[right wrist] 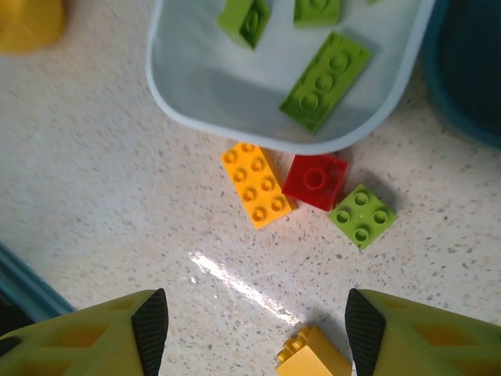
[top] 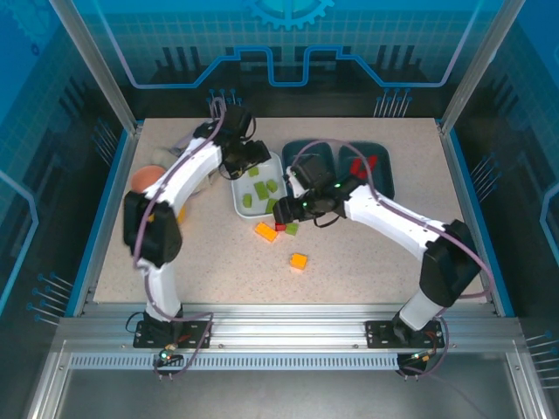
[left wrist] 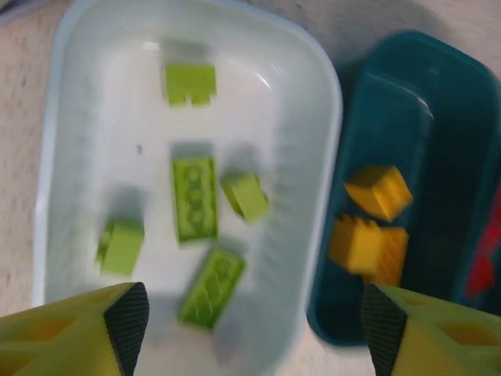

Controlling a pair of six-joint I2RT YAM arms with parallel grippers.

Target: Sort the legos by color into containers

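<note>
A: Where does the sort stand?
B: Late, I'd judge. Light green plastic bricks [left wrist: 194, 197] lie in the shallow white rounded tray [left wrist: 329, 102]. Orange-yellow bricks [left wrist: 368, 243] are in the dark teal tray [left wrist: 438, 94] just beside it, and the second teal tray [top: 386, 175], further right, holds red ones. Four pieces wait on the speckled table [right wrist: 94, 196].
A: Which four?
B: A flat orange-yellow brick [right wrist: 256, 184], a red square brick [right wrist: 315, 180] and a small green square brick [right wrist: 361, 215] are bunched just outside the white tray's wall. A lone orange-yellow block [right wrist: 313, 356] sits apart from them.
A: And the grippers?
B: The right gripper [right wrist: 256, 333] hovers over those loose pieces, fingers spread wide, nothing held. The left gripper [left wrist: 252, 321] hangs above the white tray, equally wide and empty.
A: Next move?
B: Probably a pick by the right arm. The lone block has bare table around it, so the fingers can drop either side freely. The bunch is harder. The red one appears to touch both neighbours and sits close under the tray wall, leaving a finger little room, so come in from the open table side
</note>
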